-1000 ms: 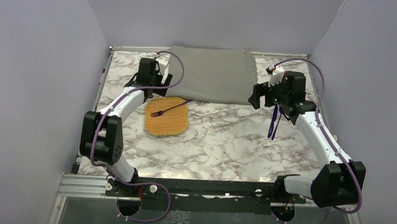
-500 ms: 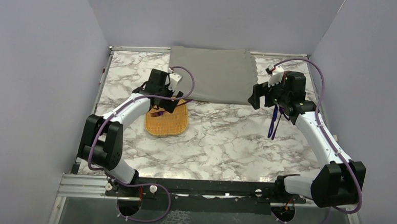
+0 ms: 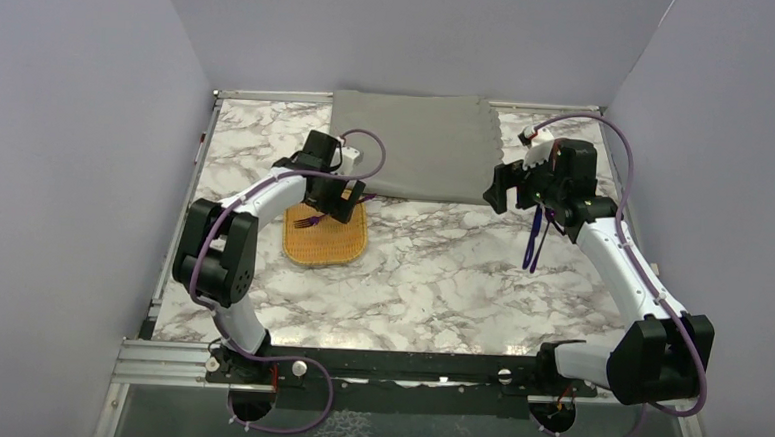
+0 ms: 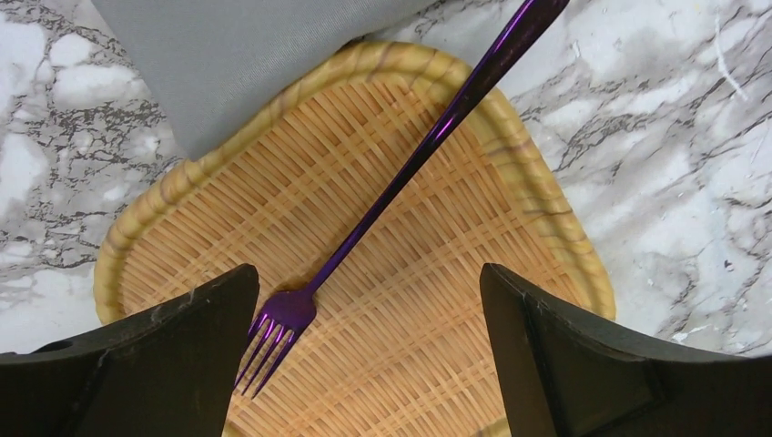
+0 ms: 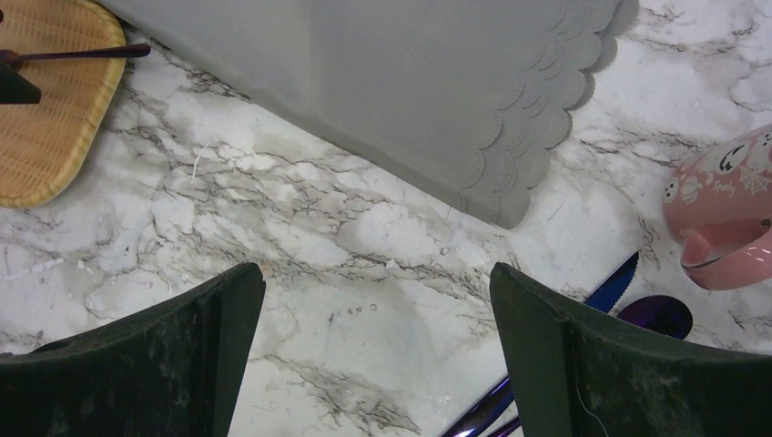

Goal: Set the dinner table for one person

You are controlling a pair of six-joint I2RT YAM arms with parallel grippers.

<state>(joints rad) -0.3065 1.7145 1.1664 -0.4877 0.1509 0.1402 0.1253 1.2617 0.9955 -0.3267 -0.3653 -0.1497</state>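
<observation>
The marble surface point(image 3: 441, 271) was hard and slick, with the placemat point(image 3: 417, 145) at its far edge. On the woven tray point(image 4: 546, 200) at the placemat's near corner lay the fork point(image 4: 401, 177). It looked light, stiff, thin and likely slippery, best pinched across its slim handle. The left fingers point(image 4: 164, 355) stood spread and empty, with the tines between them, nearer one finger. The right fingers point(image 5: 155, 355), also spread, held nothing.
</observation>
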